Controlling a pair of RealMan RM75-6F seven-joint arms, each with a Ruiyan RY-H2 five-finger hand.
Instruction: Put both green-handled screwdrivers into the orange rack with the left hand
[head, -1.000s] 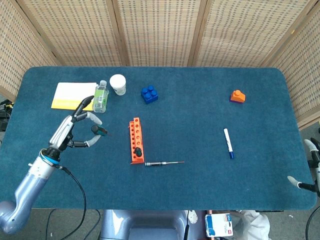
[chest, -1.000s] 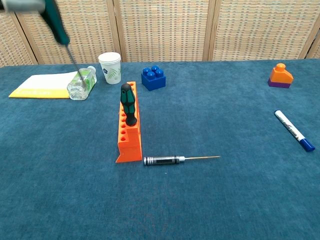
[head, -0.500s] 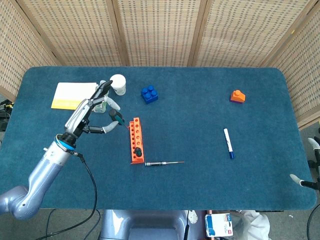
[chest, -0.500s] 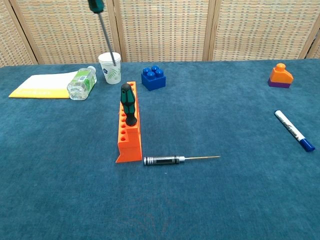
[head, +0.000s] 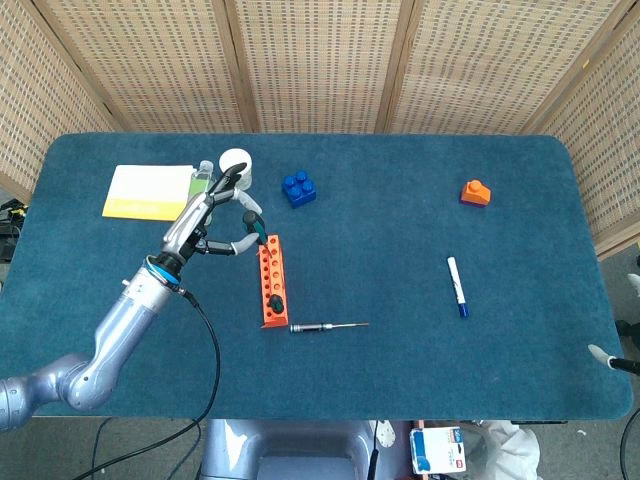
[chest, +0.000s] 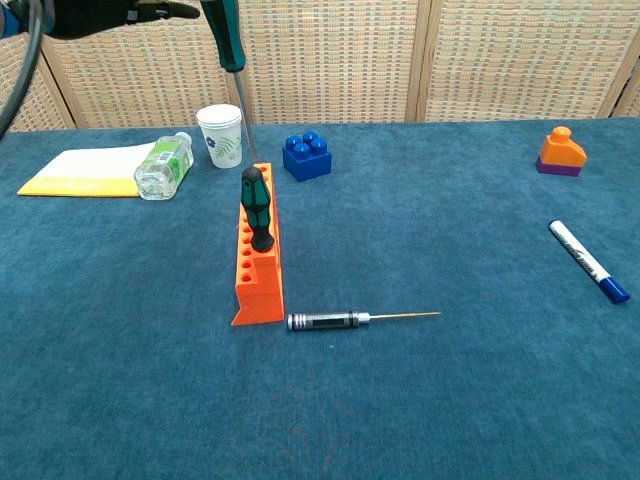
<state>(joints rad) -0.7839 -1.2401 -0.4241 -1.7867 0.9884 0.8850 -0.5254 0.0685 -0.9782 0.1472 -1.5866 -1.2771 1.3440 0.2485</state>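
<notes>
I count two green-handled screwdrivers. One stands upright in the orange rack. The other I pinch by its handle in my left hand, other fingers spread, shaft pointing down above the rack's far end. One silver-handled driver lies just beside the rack's near end. My right hand barely shows; its pose I cannot tell.

One screwdriver racked, one aloft.
</notes>
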